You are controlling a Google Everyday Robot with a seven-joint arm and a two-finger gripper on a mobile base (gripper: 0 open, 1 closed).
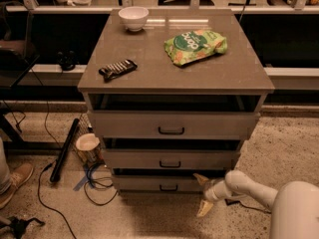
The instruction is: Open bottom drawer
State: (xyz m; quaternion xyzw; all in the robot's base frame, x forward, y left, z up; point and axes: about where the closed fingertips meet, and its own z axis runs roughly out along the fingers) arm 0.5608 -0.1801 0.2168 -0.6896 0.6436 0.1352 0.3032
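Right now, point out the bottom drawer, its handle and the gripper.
bottom drawer (pixel 139 184), camera view, left part of its flat front.
handle (pixel 168 187), camera view, middle of the black bar.
gripper (pixel 198 195), camera view, between its open fingertips, by the drawer's right end.

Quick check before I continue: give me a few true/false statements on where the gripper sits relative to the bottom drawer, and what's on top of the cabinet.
1. The gripper is low, at the right end of the bottom drawer. True.
2. The gripper is clamped on that drawer's handle. False: the handle is free, and the gripper is to its right.
3. A white bowl stands at the rear left of the cabinet top. True.
4. The green snack bag lies on the floor. False: it lies on the cabinet top.
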